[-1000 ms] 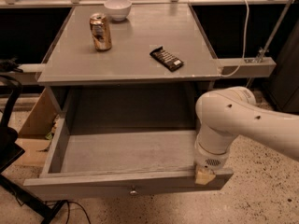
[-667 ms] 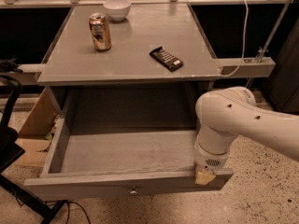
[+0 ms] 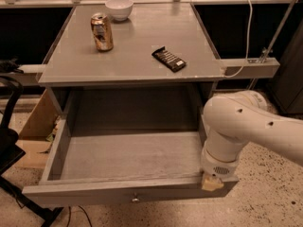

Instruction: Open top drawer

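Top drawer point(image 3: 128, 155) sits in the lower centre of the frame, pulled well out from under the grey table point(image 3: 142, 51). Interior floor bare grey, side walls visible left and right. Its tall front panel runs along the bottom edge of the frame, with the small round metal knob point(image 3: 136, 199) at its middle, low in the frame.

Gripper point(image 3: 211, 183) at the lower right, down at the right end of the drawer's front edge. A cream-coloured tip shows there, touching or just over the top rim of the panel; which of the two cannot be told. The thick white arm point(image 3: 246, 122) comes in from the right edge of the frame and hides most of the gripper. It is pressed together; whether it grips the panel cannot be told. It is well apart from the knob.

On the tabletop, upper half of the frame:
- gold and red drink can point(image 3: 102, 31), upright, upper left
- white bowl point(image 3: 119, 7) just behind the can, near the far edge
- dark snack bar point(image 3: 169, 59), lying flat, right of centre, apart from can and bowl

Left of the drawer: cardboard box point(image 3: 35, 122) on the floor, beside the left drawer wall. White cable point(image 3: 247, 27) hangs at upper right. Speckled floor point(image 3: 270, 197) at lower right
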Action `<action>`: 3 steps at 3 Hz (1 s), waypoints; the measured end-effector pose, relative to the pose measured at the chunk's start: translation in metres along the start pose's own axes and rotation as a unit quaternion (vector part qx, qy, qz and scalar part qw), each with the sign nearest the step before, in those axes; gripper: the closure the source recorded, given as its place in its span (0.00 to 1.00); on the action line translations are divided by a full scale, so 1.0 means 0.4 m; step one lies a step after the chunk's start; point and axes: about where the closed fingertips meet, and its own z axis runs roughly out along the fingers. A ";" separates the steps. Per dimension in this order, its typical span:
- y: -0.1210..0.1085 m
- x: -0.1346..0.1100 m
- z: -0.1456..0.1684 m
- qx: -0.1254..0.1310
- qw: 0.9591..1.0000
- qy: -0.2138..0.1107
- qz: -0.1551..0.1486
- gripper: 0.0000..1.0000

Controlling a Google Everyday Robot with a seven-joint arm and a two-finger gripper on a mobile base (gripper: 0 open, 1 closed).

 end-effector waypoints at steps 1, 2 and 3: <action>-0.005 -0.003 0.000 0.000 1.000 0.000 0.000 1.00; 0.009 -0.001 -0.002 -0.007 1.000 0.001 -0.004 1.00; 0.017 0.000 -0.003 -0.012 1.000 0.002 -0.008 0.82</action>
